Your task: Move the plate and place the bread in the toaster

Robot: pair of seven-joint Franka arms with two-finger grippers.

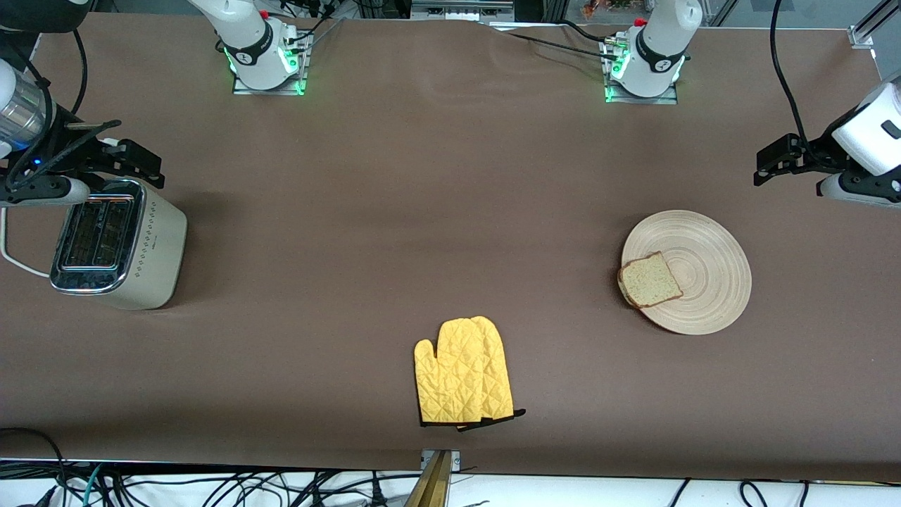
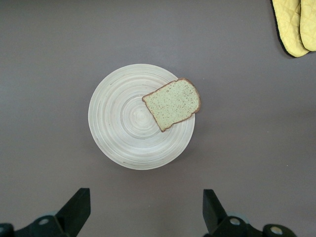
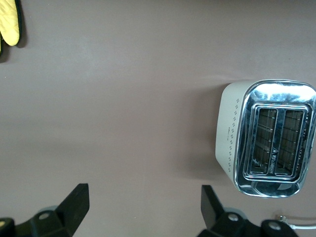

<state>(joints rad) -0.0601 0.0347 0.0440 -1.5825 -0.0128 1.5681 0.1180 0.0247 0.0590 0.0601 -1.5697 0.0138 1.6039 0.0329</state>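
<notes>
Pale wooden plate (image 1: 697, 274) is seen at the left arm's end of the bench (image 1: 422, 211), bread (image 1: 649, 280) overhanging its nine-o'clock rim. The left claw (image 1: 773, 163), spread wide and empty, hangs nearest, toward one o'clock. The right claw (image 1: 137, 165), likewise wide, waits over the toaster (image 1: 116, 243).

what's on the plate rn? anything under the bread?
Only the bread is on the plate, lying at its rim and overhanging the edge toward the right arm's end. Whatever is directly under the slice is covered, so that cannot be seen.
</notes>
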